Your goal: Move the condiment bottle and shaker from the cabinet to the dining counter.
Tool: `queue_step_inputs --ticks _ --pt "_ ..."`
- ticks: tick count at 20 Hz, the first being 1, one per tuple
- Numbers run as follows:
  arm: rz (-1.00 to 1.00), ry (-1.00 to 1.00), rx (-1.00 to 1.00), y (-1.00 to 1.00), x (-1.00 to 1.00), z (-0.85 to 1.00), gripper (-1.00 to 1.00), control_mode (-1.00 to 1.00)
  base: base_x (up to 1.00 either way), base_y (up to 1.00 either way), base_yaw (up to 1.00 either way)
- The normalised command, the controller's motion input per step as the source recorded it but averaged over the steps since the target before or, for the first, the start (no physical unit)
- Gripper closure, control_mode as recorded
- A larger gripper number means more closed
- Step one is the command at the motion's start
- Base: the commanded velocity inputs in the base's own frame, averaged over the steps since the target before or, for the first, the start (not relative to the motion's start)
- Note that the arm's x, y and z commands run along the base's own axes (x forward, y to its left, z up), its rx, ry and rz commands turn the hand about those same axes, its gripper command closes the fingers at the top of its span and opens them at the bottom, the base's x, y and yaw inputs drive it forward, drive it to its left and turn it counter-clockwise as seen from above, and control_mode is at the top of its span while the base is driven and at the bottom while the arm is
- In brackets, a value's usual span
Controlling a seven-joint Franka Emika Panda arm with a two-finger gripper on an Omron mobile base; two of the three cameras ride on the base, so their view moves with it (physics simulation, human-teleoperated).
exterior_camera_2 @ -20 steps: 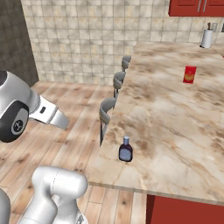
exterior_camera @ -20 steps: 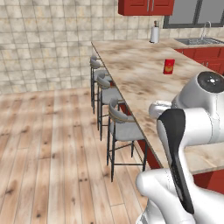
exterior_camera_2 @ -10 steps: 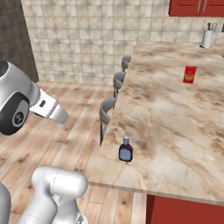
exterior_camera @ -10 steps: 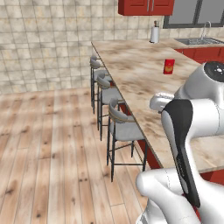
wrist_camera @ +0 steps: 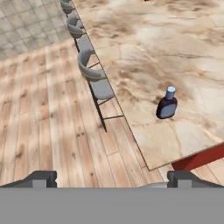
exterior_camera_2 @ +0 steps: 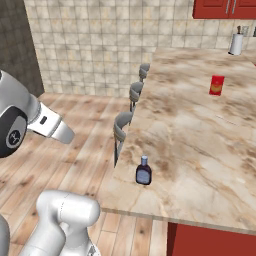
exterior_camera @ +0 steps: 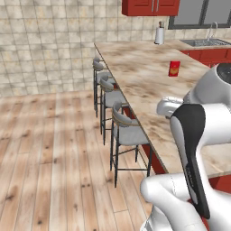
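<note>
The condiment bottle (exterior_camera_2: 143, 171) is seen standing upright on the dining counter tabletop (exterior_camera_2: 200, 125), near its front corner and close to the stool-side edge. In the hand view the same bottle (wrist_camera: 166, 104) is shown dark-bodied with a pale cap, nothing touching it.

The end effector (wrist_camera: 111, 178) is seen in the hand view with fingertips (wrist_camera: 41, 178) spread wide apart, nothing held between them. It is held above the wooden floor (wrist_camera: 43, 122), off the tabletop's corner and well apart from the bottle.

A small red box (exterior_camera_2: 216, 85) is seen further along the tabletop, upright, well apart from the bottle. A white paper-towel roll (exterior_camera_2: 236, 44) is placed at the far end. Three grey stools (exterior_camera: 126, 131) are lined up along the tabletop's edge on the floor side.

Red wall cabinets (exterior_camera: 149, 6) are mounted above the tiled wall at the far end; doors appear shut. A sink (exterior_camera: 205, 42) is visible on the worktop behind, in the left base view.
</note>
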Motion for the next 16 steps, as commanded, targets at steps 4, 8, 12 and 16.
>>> queue_step_inputs --ticks 4,8,12,16 --pt "0.00 0.00 0.00 0.00 -0.14 0.04 -1.00 -1.00 0.00 0.00 0.00" --pt "0.00 0.00 0.00 0.00 0.00 0.00 -1.00 -1.00 0.00 0.00 0.00" --pt "0.00 0.00 0.00 0.00 0.00 0.00 -1.00 1.00 -0.05 0.00 0.00" --pt "0.00 0.00 0.00 0.00 0.00 0.00 -1.00 1.00 -0.46 -0.22 -0.01"
